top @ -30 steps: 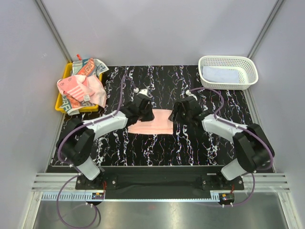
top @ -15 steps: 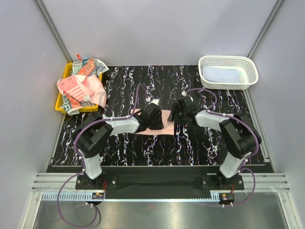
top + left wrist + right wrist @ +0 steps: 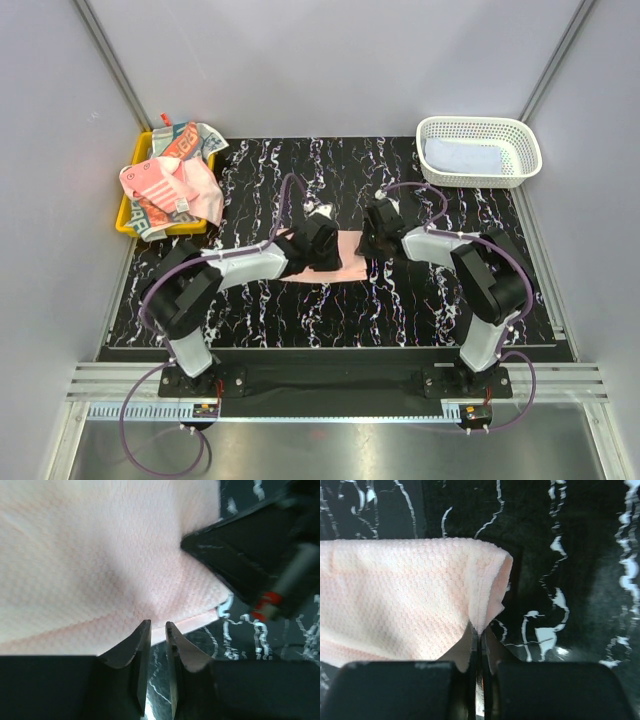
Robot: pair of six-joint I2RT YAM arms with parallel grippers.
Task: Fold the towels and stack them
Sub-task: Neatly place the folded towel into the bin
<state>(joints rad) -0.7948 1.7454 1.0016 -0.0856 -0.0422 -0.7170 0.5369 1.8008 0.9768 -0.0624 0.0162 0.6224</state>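
Across the black marbled table point(image 3: 400, 300), seen from the overhead camera, the white basket point(image 3: 480, 180) sits at the far right corner with a pale blue towel point(image 3: 460, 155) lying flat inside it. The yellow tray point(image 3: 126, 215) sits at the far left edge under a loose heap of towels point(image 3: 170, 185), striped pink and lettered ones jumbled together. At mid-table lies the pink towel point(image 3: 350, 247), with both of my arms bent in over it from either side. My right gripper point(image 3: 477, 632) is closed tight on the towel's right end, its folded corner pinched between the fingertips. My left gripper point(image 3: 156, 625) sits at the towel's hem with its jaws a narrow slit apart, the table showing through the gap; whether they have hold of the cloth I cannot tell.
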